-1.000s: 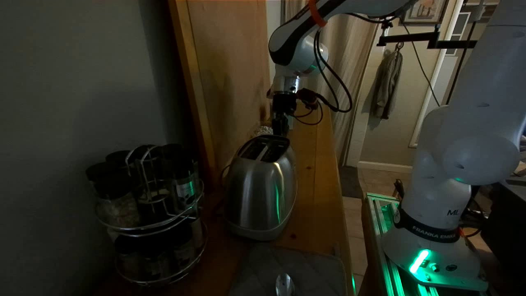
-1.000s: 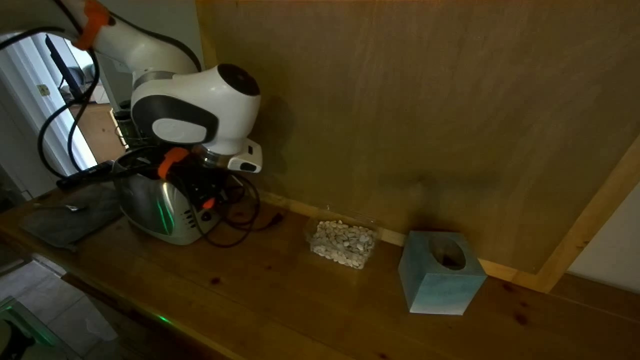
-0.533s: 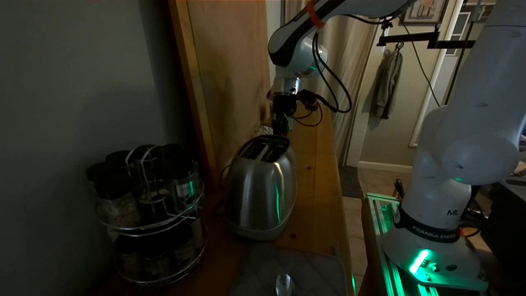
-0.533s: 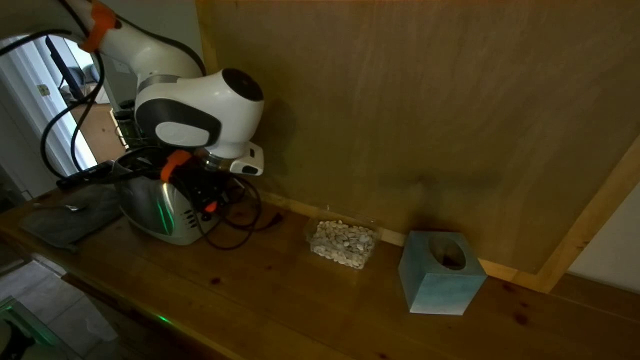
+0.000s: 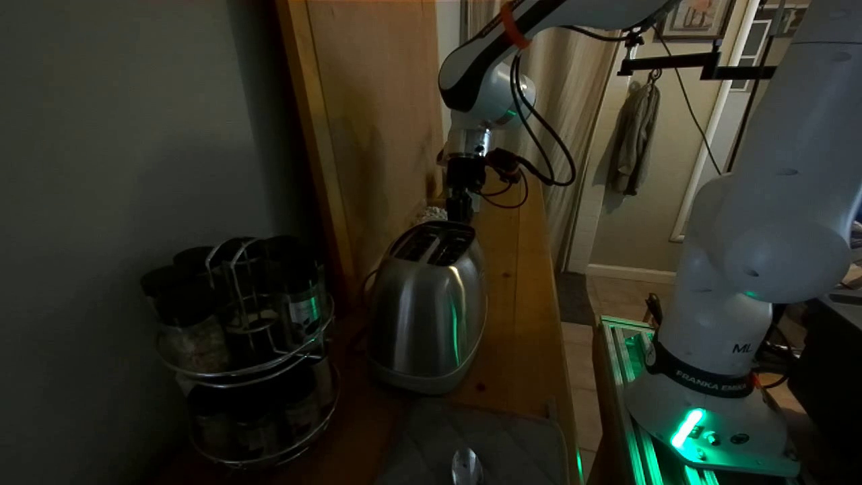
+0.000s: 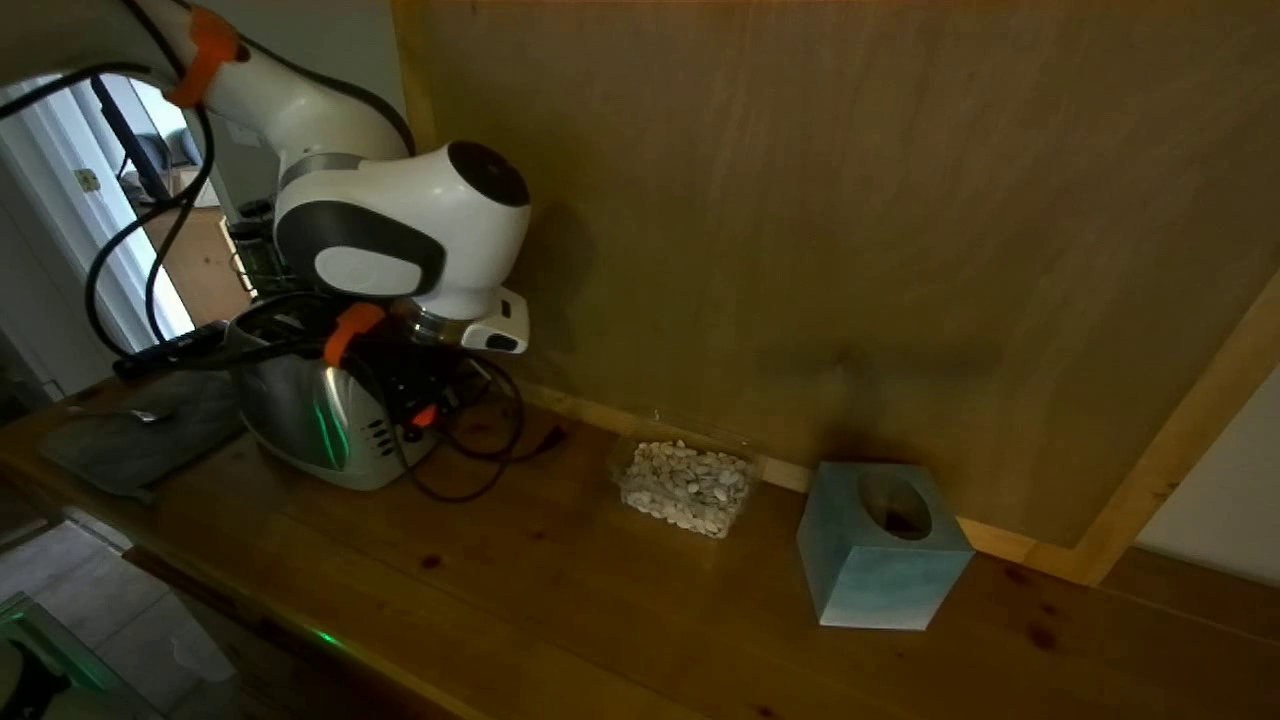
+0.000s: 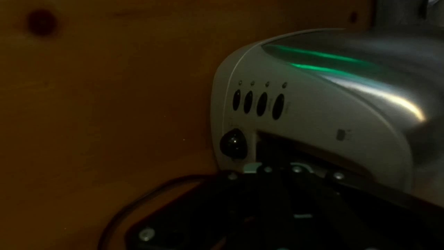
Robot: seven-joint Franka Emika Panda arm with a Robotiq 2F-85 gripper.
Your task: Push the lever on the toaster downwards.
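Observation:
The shiny silver toaster (image 5: 427, 316) stands on the wooden counter in an exterior view. It also shows partly behind my arm in an exterior view (image 6: 290, 410). In the wrist view its grey end panel (image 7: 312, 104) faces me, with dark oval buttons (image 7: 262, 104), a black knob (image 7: 234, 144) and a dark slot (image 7: 312, 147). My gripper (image 7: 275, 158) looks shut, its dark fingertips together in front of that slot. The lever is hidden or too dark to make out. In an exterior view the gripper (image 5: 460, 205) points down at the toaster's far end.
A wire rack of black-lidded jars (image 5: 249, 343) stands beside the toaster. A grey mat (image 5: 498, 438) with a spoon (image 5: 466, 465) lies in front. A box of pebbles (image 6: 687, 488), a blue tissue box (image 6: 885, 545) and a black cord (image 6: 510, 445) are along the wooden panel (image 6: 800, 220).
My arm and gripper have moved slightly downward, and slightly to the right in an exterior view. The toaster has not visibly moved.

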